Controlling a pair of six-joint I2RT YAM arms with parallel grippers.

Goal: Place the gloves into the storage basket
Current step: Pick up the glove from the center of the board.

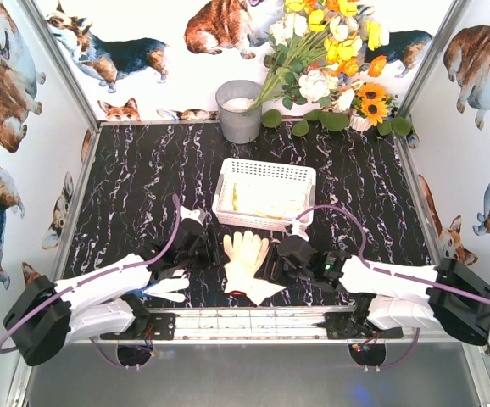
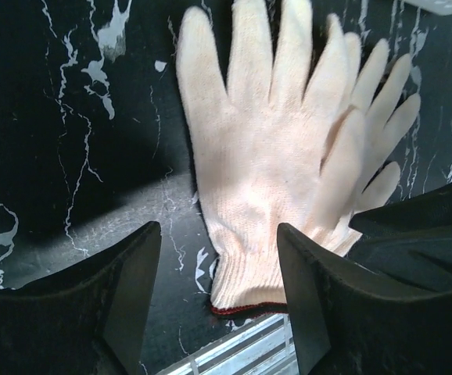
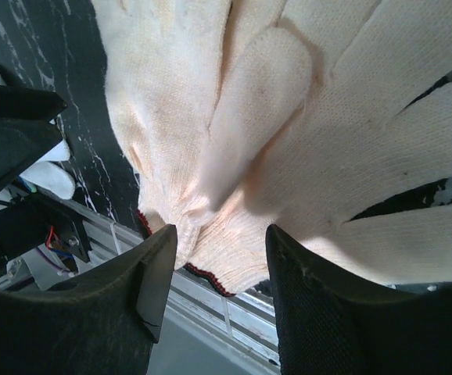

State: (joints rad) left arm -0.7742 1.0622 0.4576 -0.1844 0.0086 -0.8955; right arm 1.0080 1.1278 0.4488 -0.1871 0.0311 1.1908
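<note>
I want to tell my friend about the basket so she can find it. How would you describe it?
Look at the black marbled table and go to its middle, just beyond the cream gloves lying near its front edge. There sits the storage basket: white, low and rectangular with lattice sides, unlike the round grey bucket behind it.

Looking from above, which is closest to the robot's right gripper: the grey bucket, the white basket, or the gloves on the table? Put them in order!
1. Gloves on the table, right beside the right gripper.
2. White basket, just behind the gloves, in the middle.
3. Grey bucket, farthest away, at the very back.
</note>
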